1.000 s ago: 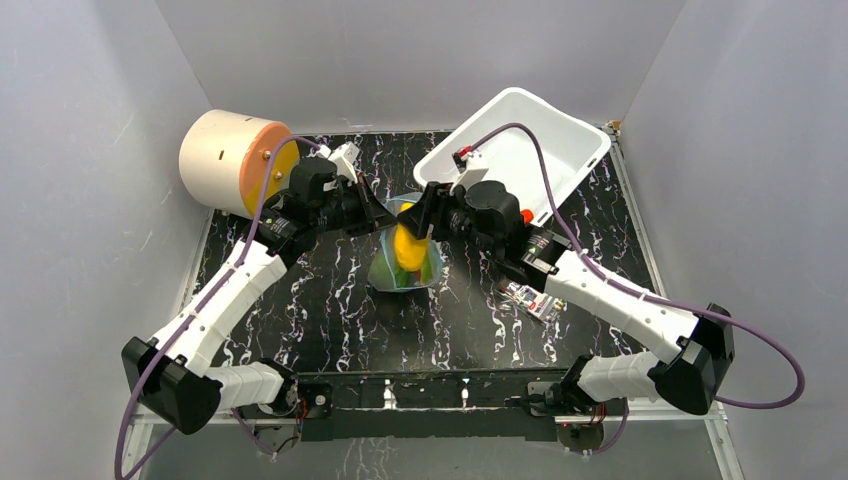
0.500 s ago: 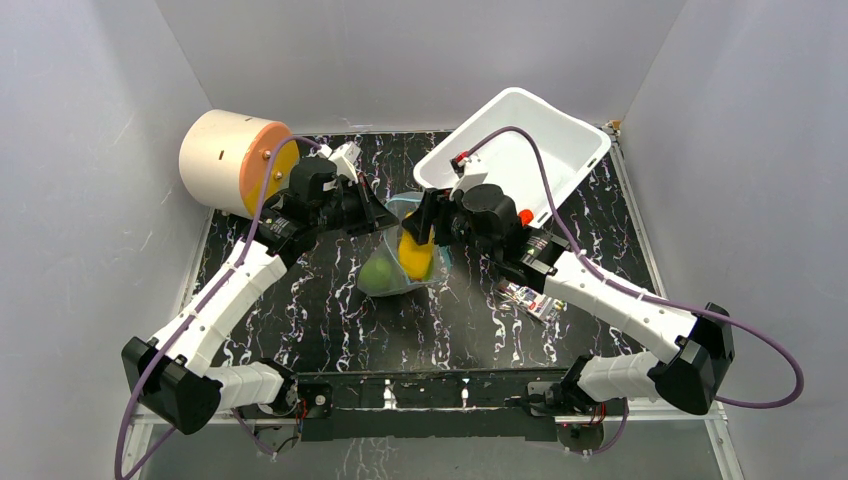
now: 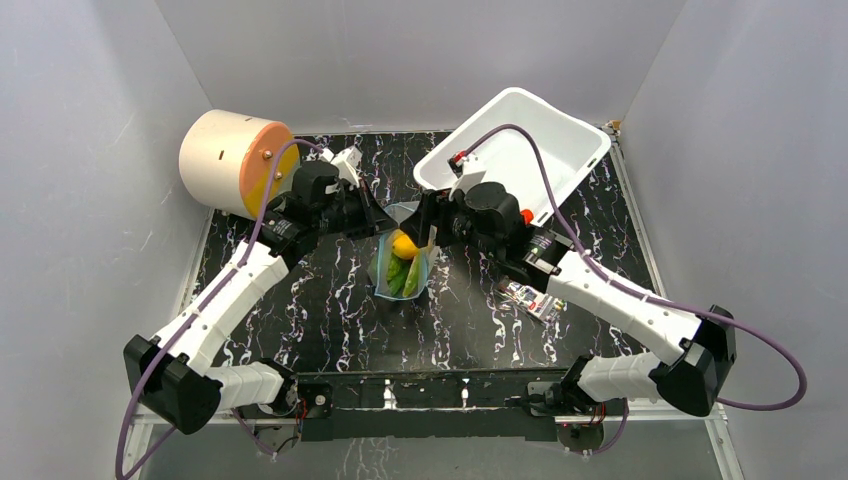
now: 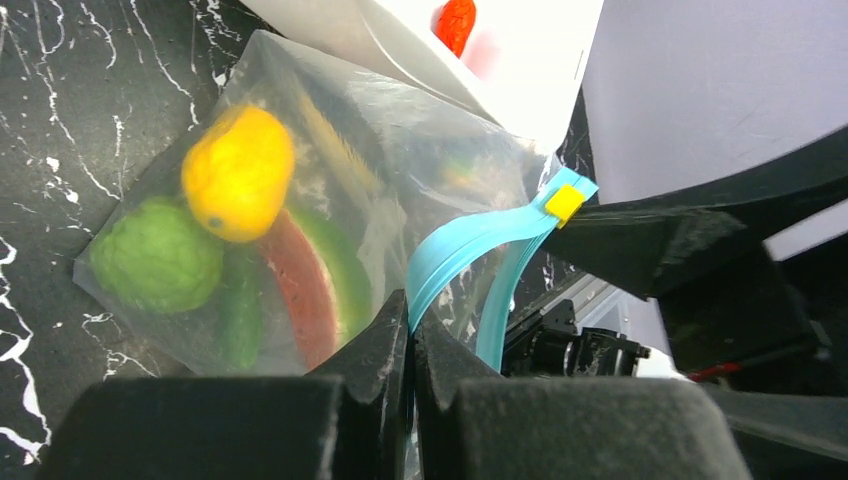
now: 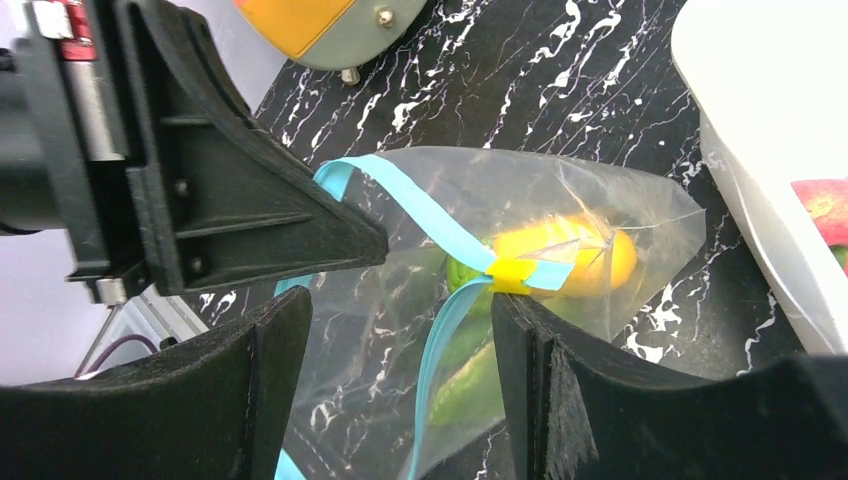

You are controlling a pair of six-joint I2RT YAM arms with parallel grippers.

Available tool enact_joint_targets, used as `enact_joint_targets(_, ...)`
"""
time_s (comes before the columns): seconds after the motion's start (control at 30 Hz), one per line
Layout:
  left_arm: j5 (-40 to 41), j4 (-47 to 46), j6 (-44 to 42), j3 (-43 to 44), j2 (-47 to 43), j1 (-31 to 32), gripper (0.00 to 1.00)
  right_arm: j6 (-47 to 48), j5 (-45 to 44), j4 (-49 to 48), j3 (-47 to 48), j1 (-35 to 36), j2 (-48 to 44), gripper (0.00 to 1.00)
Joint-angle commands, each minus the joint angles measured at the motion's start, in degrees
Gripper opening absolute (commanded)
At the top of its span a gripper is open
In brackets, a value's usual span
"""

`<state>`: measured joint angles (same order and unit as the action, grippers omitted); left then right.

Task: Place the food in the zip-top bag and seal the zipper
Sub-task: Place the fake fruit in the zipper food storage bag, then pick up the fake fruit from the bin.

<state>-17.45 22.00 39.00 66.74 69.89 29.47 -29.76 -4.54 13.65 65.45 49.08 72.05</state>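
Observation:
The clear zip-top bag [image 3: 402, 268] hangs between both grippers, holding food: a yellow fruit [image 4: 238, 172], a green one [image 4: 157, 260] and a red-and-green slice [image 4: 310, 285]. My left gripper [image 4: 410, 300] is shut on one blue-teal zipper [image 4: 470, 245] strip at the bag's mouth. The two strips stand apart and meet at a yellow slider [image 4: 565, 203]. My right gripper [image 5: 400, 330] is open. The zipper [image 5: 440, 345] runs down between its fingers, and the slider [image 5: 510, 272] sits at the tip of the right finger [image 5: 545, 390]. A red food piece [image 4: 456, 22] lies in the white bin.
The white bin [image 3: 560, 130] stands tilted at the back right, just behind the bag. A cream cylinder with an orange face [image 3: 235, 160] lies at the back left. A flat printed packet [image 3: 530, 298] lies under the right forearm.
The right jaws have opened wider. The bag has swung and now hangs narrower and more upright, with the yellow fruit inside near its top. The left grip is unchanged.

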Motion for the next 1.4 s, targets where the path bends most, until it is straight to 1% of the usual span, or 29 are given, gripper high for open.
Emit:
enact_joint_targets(0.0, 1.84, 0.93, -3.36, -0.18, 0.00, 0.23, 0.00, 5.32, -1.18, -0.03, 5.36, 0.14, -3.10, 0.65)
enact_joint_targets(0.17, 5.50, 4.02, -6.74, 0.25, -0.01, 0.23, 0.00, 12.11, -5.54, 4.55, 8.66, -0.02, -3.14, 0.68)
enact_joint_targets(0.27, 6.51, 4.10, -7.83, 0.40, -0.51, 0.16, 0.00, 14.81, -10.56, 7.85, 10.70, -0.07, -2.42, 0.68)
enact_joint_targets(0.37, 8.30, 4.59, -9.23, 0.85, -0.67, 0.16, 0.00, 16.88, -14.47, 9.11, 11.75, -0.59, -2.48, 0.68)
enact_joint_targets(0.47, 10.71, 5.64, -11.12, 0.97, -1.16, 0.20, 0.00, 18.37, -15.01, 9.04, 11.90, -2.77, -2.44, 0.68)
enact_joint_targets(0.57, 12.42, 7.08, -12.89, 0.68, -1.88, 0.23, 0.00, 18.69, -11.27, 9.86, 12.11, -8.28, -1.43, 0.69)
enact_joint_targets(0.73, 13.22, 8.62, -14.70, 0.54, -2.66, 0.16, 0.00, 18.61, -0.46, 9.94, 11.83, -18.62, 1.35, 0.69)
enact_joint_targets(0.93, 12.47, 8.98, -15.05, -0.38, -3.88, 0.23, 0.00, 19.32, 6.63, 8.75, 11.17, -27.15, 8.20, 0.70)
enact_joint_targets(1.03, 12.36, 8.68, -14.65, -1.17, -4.84, 0.23, 0.00, 17.91, 9.84, 9.45, 13.10, -29.42, 13.60, 0.70)
enact_joint_targets(1.23, 12.69, 9.14, -14.01, -2.20, -6.78, 0.22, 0.00, 18.41, 18.51, 15.07, 21.38, -32.02, 25.31, 0.72)
enact_joint_targets(1.37, 13.35, 9.89, -13.63, -2.62, -8.08, 0.22, 0.00, 19.16, 21.56, 19.67, 27.88, -32.51, 34.01, 0.74)
